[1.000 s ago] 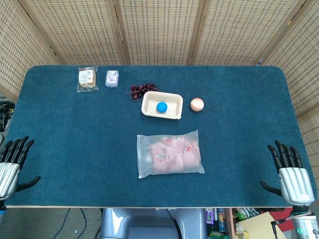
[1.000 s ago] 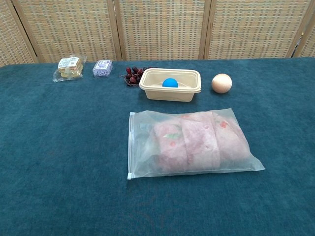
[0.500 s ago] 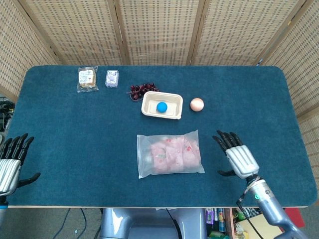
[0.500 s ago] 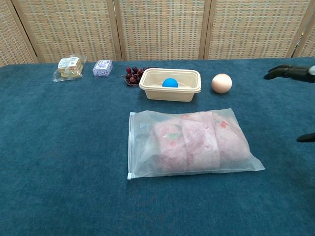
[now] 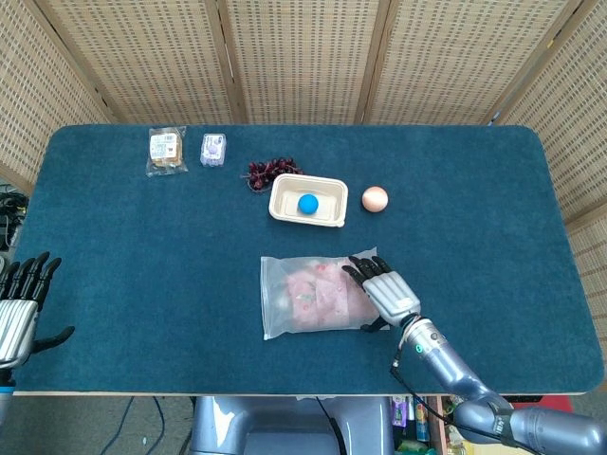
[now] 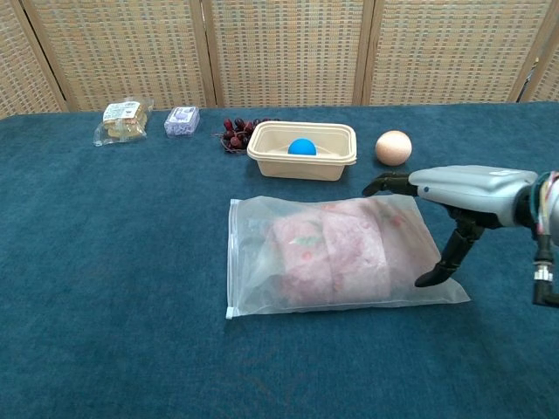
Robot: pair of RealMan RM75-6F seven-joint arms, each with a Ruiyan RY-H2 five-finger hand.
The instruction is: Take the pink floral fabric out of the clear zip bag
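Right hand [image 5: 387,290] hovers flat with fingers spread and empty over the right end of the clear zip bag [image 5: 285,296], likely to pin it; pink floral fabric [image 6: 336,249] sits folded inside at table centre; left hand [image 5: 19,305] idles open at the table's edge.

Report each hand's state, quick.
Left hand: open, holding nothing.
Right hand: open, fingers spread over the clear zip bag, gripping nothing.

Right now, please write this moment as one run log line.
right hand: open, above right end of clear zip bag | left hand: open, at table edge | pink floral fabric: inside bag
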